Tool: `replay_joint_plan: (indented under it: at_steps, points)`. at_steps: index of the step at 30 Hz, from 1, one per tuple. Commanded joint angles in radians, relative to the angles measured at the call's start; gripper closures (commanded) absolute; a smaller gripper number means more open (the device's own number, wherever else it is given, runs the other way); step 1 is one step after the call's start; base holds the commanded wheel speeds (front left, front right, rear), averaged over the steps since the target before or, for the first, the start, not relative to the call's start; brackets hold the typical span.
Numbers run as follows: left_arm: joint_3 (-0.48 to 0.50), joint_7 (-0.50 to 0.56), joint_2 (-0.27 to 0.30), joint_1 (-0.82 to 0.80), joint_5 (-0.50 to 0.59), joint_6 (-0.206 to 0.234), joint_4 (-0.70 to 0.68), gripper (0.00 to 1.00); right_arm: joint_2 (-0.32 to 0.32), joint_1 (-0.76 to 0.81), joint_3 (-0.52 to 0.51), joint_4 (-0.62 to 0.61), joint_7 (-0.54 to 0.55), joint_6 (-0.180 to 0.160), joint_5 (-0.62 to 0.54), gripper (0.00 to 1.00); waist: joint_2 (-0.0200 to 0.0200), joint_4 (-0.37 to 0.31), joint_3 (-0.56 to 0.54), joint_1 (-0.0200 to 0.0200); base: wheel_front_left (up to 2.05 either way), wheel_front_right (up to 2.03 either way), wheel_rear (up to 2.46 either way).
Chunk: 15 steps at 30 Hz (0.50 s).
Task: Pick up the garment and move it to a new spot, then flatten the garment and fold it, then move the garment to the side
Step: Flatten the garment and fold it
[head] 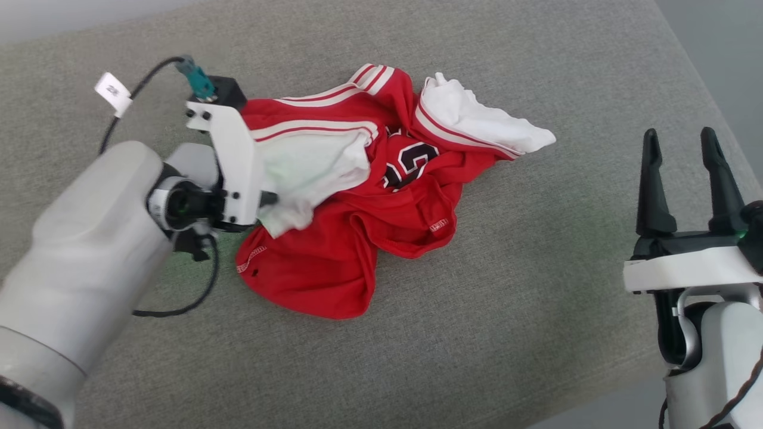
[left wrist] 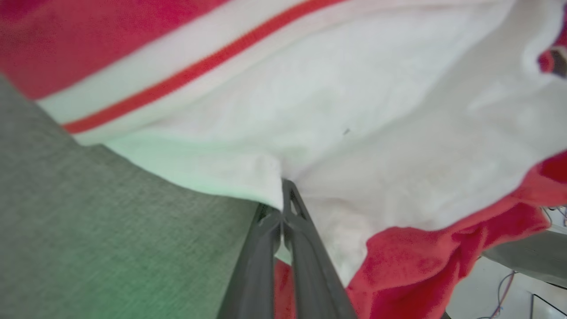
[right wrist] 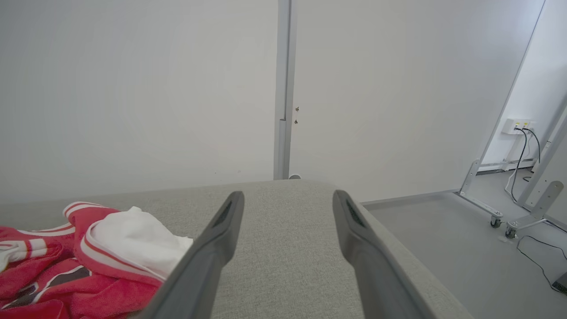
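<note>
1. Head view: the garment (head: 357, 250) is seen crumpled in a heap on the grey fabric-covered bench (head: 524, 310), roughly midway between its left and right edges and well apart from the right edge. One white sleeve (head: 310, 170) lies on the heap's left side, and the other is turned out toward the far right. The left hand (head: 271, 199) is placed at the heap's left side with its tips buried in the nearer white sleeve. The right hand (head: 679, 140) is held near the right edge of the bench, fingers spread apart with nothing between them, well clear of the garment.

2. Left wrist view: the fingers (left wrist: 305, 252) of the left hand (left wrist: 285, 192) are pressed together, and a fold of the garment's (left wrist: 376, 110) white sleeve is pinched at their tips. Bare bench (left wrist: 88, 230) is shown to the left.

3. Right wrist view: the right hand (right wrist: 288, 201) is seen with its fingers wide apart over bare bench (right wrist: 288, 266). The garment (right wrist: 119, 248) lies off to the left, untouched by it.
</note>
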Motion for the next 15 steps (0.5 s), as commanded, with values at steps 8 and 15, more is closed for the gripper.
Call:
replay_joint_plan:
  at_steps: [8,15]
  points:
    - [-0.096,-0.041,0.097,-0.014,0.144,-0.038,0.014,1.00,-0.001,-0.003,-0.015,0.000,-0.005,0.000,-0.024,0.00,-0.0001,0.035,-0.013,0.0000,0.00,0.00,0.00]
    - [-0.091,-0.013,0.151,0.010,0.131,-0.021,-0.005,1.00,0.000,0.016,-0.033,0.001,-0.005,0.000,-0.048,0.00,-0.0001,0.078,-0.044,0.0000,0.00,0.00,0.00]
